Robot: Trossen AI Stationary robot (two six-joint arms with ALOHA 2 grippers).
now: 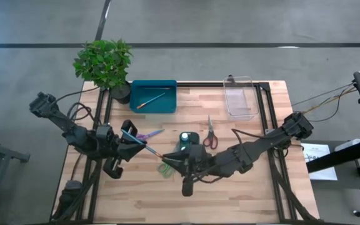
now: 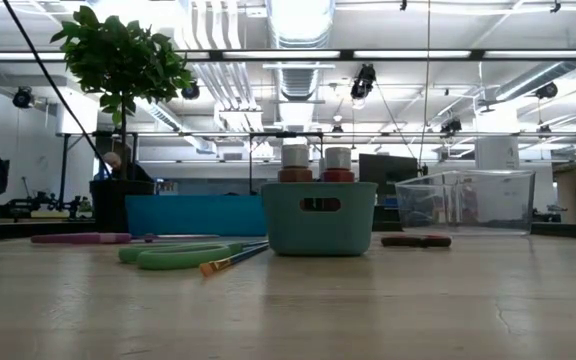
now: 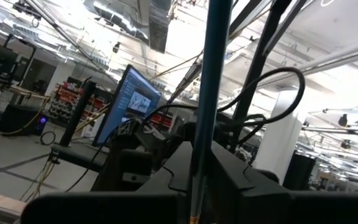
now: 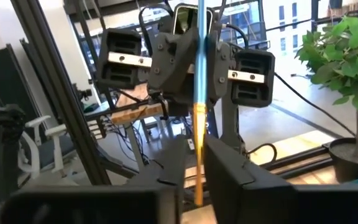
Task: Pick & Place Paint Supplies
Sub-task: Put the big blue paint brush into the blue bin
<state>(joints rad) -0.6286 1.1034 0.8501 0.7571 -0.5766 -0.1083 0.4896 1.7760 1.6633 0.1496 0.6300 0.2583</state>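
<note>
Brush (image 1: 140, 144) time: one thin blue brush is up in the air between my two grippers, above the worktop (image 1: 230, 187). My left gripper (image 1: 130, 139) pinches it near the middle, and my right gripper (image 1: 175, 160) pinches one end, so both are closed on the same brush. From each wrist view I see the brush running straight out between my fingers toward the other arm.

I think this is a hand-over. Next, one gripper must let go while the other holds tight, or the brush could bend or drop.

Just under my right gripper lie the green scissors (image 1: 165, 169). The purple scissors (image 1: 147, 134) lie just beside my left gripper. The small teal tub (image 2: 320, 215) with white-capped pots (image 2: 295, 156) sits right by my right gripper, and the red scissors (image 1: 209, 137) are a little past it. So it is crowded near me.

The flat teal tray (image 1: 153, 95) and the clear tray (image 1: 240, 97) sit at the far edge, with bare wood on the way there. The plant (image 1: 105, 62) stands by the far left corner.
</note>
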